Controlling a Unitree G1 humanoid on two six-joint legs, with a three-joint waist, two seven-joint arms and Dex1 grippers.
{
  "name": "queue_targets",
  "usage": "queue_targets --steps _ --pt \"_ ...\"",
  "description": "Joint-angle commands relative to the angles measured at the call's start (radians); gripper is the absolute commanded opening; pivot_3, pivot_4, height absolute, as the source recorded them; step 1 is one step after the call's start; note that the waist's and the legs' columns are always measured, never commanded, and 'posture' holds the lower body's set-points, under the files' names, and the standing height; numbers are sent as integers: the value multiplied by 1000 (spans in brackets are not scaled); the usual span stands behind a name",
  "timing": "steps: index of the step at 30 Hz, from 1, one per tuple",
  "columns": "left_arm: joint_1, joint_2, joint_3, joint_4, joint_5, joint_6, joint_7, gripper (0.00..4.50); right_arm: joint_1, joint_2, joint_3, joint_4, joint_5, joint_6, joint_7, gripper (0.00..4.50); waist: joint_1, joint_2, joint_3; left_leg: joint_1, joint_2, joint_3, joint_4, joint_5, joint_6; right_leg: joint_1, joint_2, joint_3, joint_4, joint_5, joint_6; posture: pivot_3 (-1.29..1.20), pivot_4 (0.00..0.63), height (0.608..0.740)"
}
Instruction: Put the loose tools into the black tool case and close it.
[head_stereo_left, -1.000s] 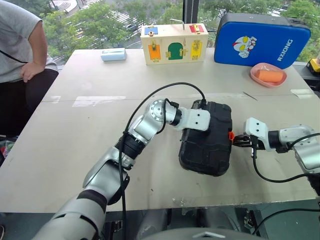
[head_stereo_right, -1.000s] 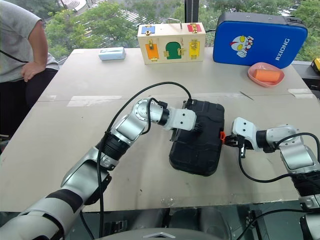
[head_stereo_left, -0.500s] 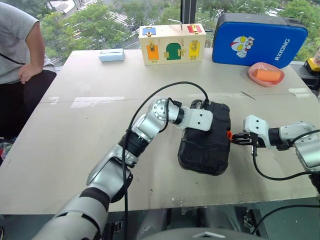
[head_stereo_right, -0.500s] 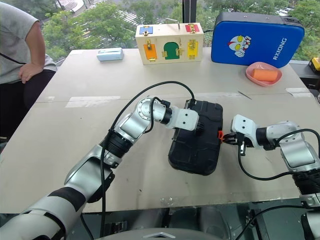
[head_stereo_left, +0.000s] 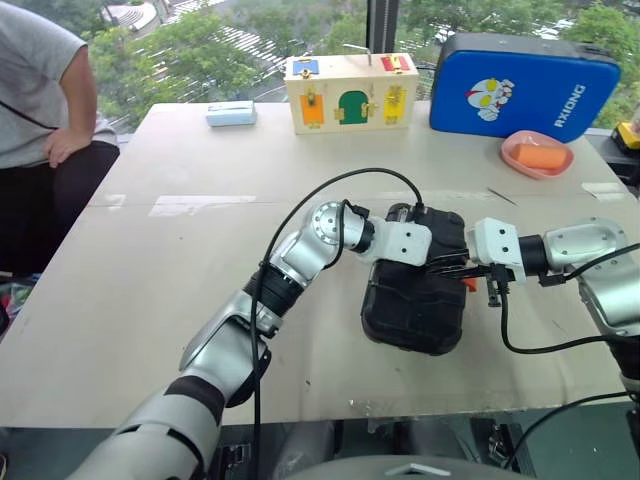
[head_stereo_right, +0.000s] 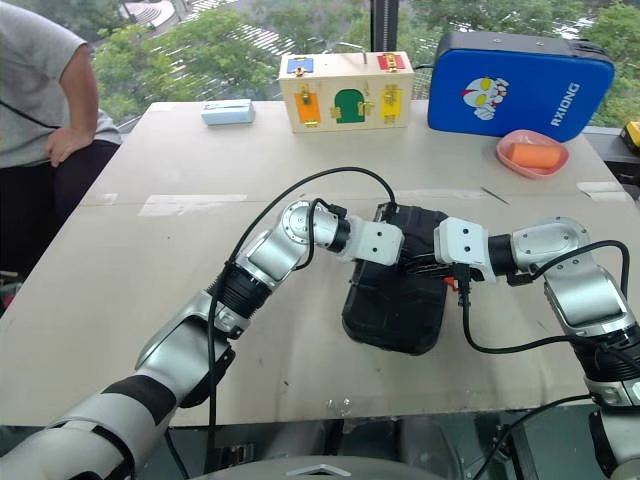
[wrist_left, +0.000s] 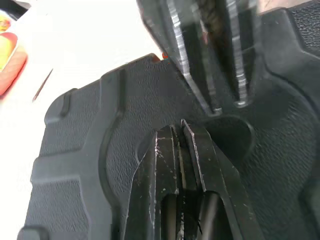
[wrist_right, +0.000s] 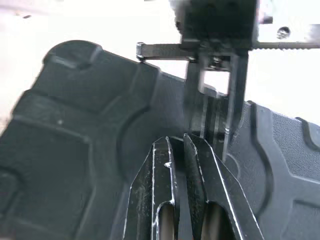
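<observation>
Left eye view: the case (head_stereo_left: 415, 290) lies shut at the table's (head_stereo_left: 150, 250) near middle, no loose tools about. Left gripper (head_stereo_left: 436, 260) and right gripper (head_stereo_left: 450, 268), both pressed together and empty, meet over its lid from nine and three o'clock. I'd guess only latching remains.

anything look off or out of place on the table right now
Nothing stands out. The black tool case lies closed and flat on the table, slightly skewed to its edge, with both the left gripper and right gripper shut over its lid. No loose tools or spills are visible.
</observation>
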Motion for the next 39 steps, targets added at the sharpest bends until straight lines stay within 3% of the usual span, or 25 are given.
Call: queue_targets --steps 1,5,9,25,39 --pt "90 54 -55 71 57 81 -34 0 -1 -36 -62 22 27 -22 -8 83 4 0 0 0 0 0 0 0 0 0 -1 0 0 0 0 0 150 735" --pt "126 130 10 -15 6 142 -66 0 18 -125 -153 94 71 -1 25 83 -5 3 2 0 0 0 -2 0 0 -1 -2 1 1 0 0 0 150 735" --pt "138 163 9 -35 7 136 -56 0 68 -191 -153 189 25 -96 36 83 -15 3 2 0 1 0 -3 0 0 -1 -2 1 0 0 -1 0 150 735" --pt "77 70 -35 25 28 115 -21 0 89 -46 -31 176 -22 -67 -56 83 -6 5 2 1 0 0 -1 0 0 1 -2 0 1 0 0 0 150 735" --pt "45 37 -44 67 37 84 -29 0 91 46 -41 126 -1 1 -86 83 -22 4 2 1 0 -1 -1 0 0 2 -2 0 1 0 0 0 150 735"
